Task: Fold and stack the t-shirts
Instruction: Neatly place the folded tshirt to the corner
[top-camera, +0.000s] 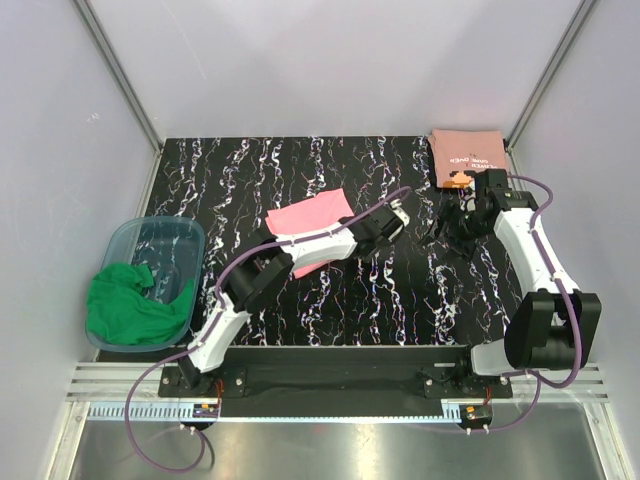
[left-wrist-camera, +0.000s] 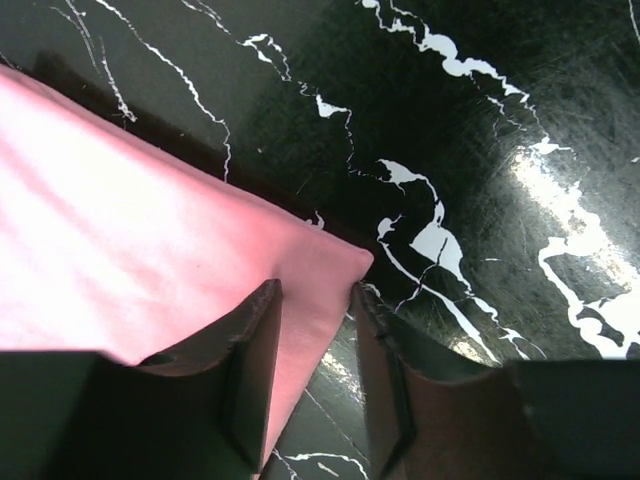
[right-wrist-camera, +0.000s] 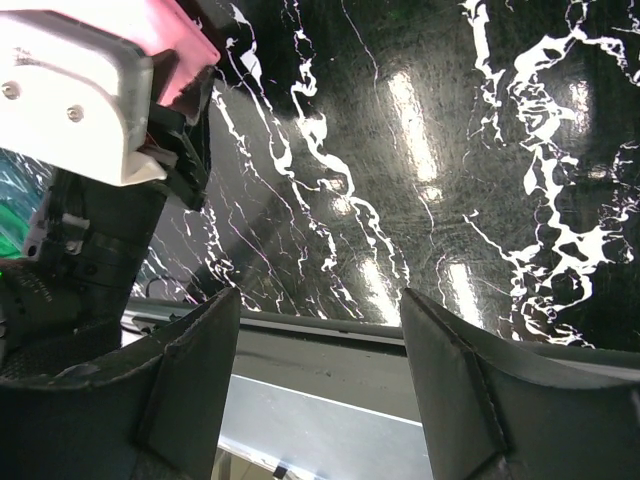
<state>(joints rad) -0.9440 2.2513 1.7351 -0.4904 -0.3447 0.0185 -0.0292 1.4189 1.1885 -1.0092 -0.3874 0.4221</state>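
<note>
**Left hand at the pink corner, right hand wide above the table**

Your black marbled table (top-camera: 400, 300) carries everything. At its left edge stands a clear blue bin (top-camera: 160, 222), with a green cloth (top-camera: 130, 305) lying inside it. The pink t-shirt (top-camera: 310, 215) lies folded flat left of centre, partly under the left arm. The salmon t-shirt (top-camera: 465, 150), lettering up, lies folded in the far right corner, well apart from it. Your left gripper (left-wrist-camera: 315, 290) stands narrow astride the pink shirt's corner, one finger over the cloth and the other just beside its edge; the cloth lies flat, unpinched. Your right gripper (right-wrist-camera: 320, 295) hangs wide above the table, holding nothing, near the salmon shirt.
</note>
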